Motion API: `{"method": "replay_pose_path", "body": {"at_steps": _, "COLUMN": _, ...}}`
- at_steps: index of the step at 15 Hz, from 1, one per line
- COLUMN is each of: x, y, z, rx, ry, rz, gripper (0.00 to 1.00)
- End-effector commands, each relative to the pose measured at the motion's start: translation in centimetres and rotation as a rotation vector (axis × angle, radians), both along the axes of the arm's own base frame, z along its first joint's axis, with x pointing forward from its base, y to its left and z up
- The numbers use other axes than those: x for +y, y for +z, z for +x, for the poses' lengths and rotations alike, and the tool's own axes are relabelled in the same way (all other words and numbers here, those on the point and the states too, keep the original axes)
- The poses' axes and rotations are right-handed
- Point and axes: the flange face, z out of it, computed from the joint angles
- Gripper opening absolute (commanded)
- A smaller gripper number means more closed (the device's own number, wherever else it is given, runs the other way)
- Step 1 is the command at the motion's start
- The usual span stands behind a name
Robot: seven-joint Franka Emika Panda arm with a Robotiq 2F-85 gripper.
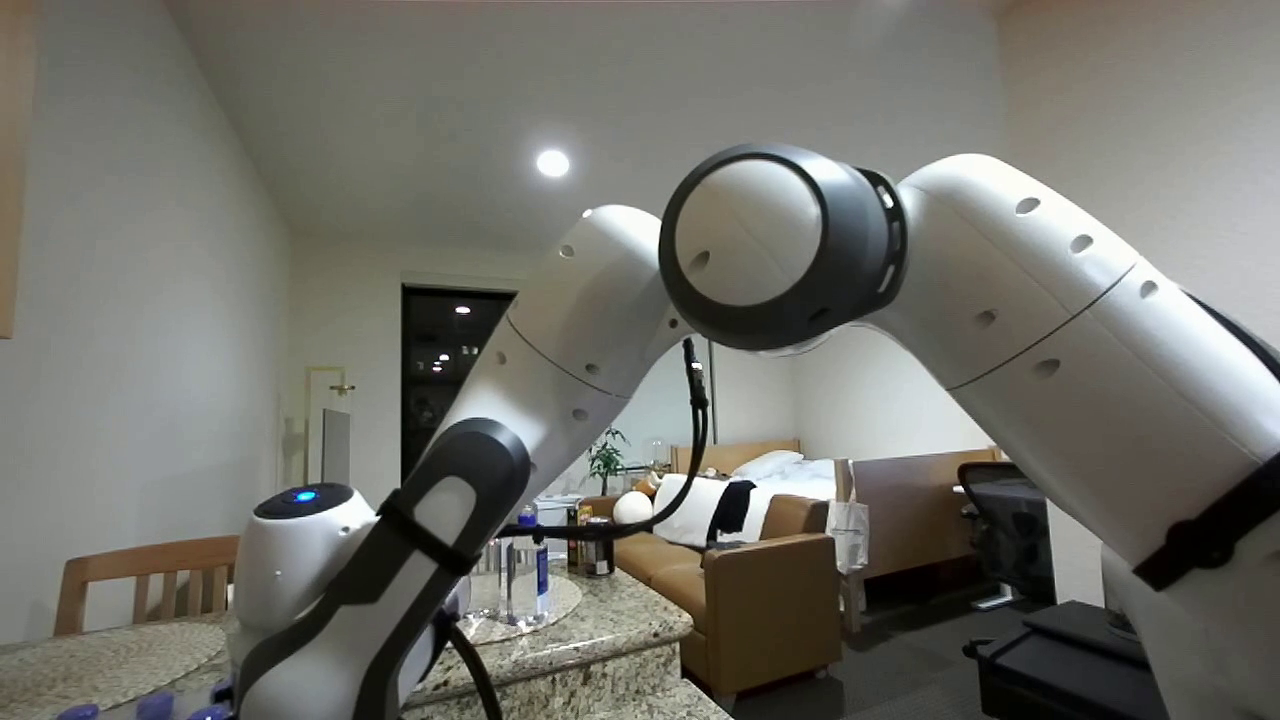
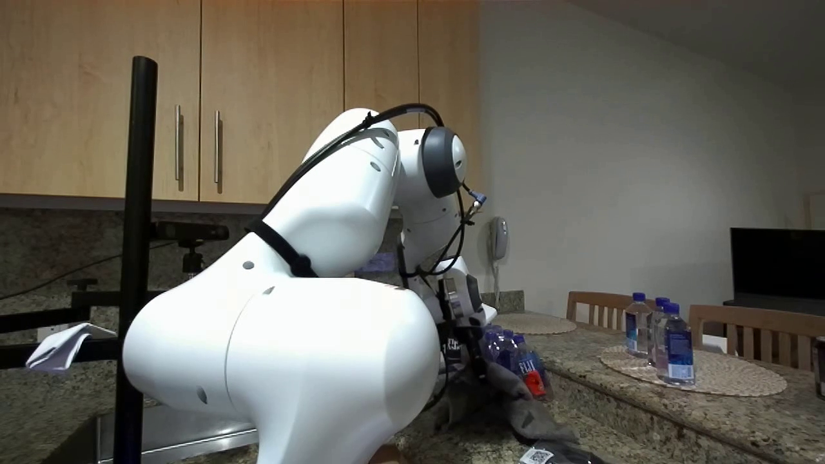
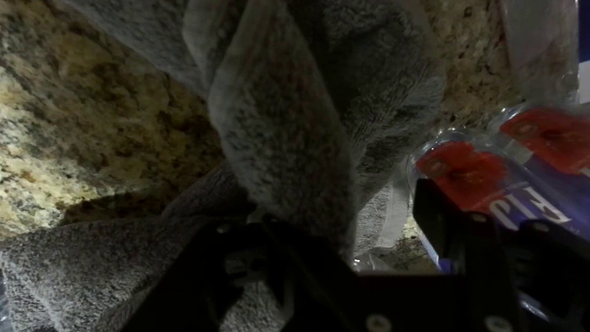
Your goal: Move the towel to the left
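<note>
The grey towel (image 2: 538,422) lies crumpled on the lower granite counter in an exterior view. In the wrist view, the towel (image 3: 281,124) fills the middle, with one fold rising toward the camera. My gripper (image 3: 341,216) has its fingers spread at the towel. The towel fold covers the left fingertip, and a gap shows between the fold and the right finger. In an exterior view the gripper (image 2: 474,354) points down at the towel, partly hidden by the arm. The towel and gripper are out of view in the remaining exterior view.
Wrapped Fiji water bottles (image 3: 498,184) lie close beside the right finger; the pack (image 2: 525,367) also shows in an exterior view. A raised granite ledge (image 2: 644,412) bears several bottles (image 2: 678,351) on a woven mat (image 2: 741,380). A plastic package (image 2: 557,454) lies in front of the towel.
</note>
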Motion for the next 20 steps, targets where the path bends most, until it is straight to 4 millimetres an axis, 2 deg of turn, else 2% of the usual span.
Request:
{"method": "replay_pose_path", "body": {"at_steps": 1, "x": 0.1, "y": 1.2, "z": -0.3, "rx": 0.010, "ry": -0.023, "rz": -0.004, "gripper": 0.98}}
{"method": "replay_pose_path", "body": {"at_steps": 5, "x": 0.9, "y": 2.3, "z": -1.2, "rx": 0.029, "ry": -0.015, "rz": -0.040, "gripper": 1.00}}
{"method": "replay_pose_path", "body": {"at_steps": 11, "x": 1.4, "y": 5.3, "z": -2.1, "rx": 0.018, "ry": 0.003, "rz": -0.066, "gripper": 1.00}}
{"method": "replay_pose_path", "body": {"at_steps": 20, "x": -1.3, "y": 9.0, "z": -3.0, "rx": 0.118, "ry": 0.015, "rz": -0.191, "gripper": 1.00}}
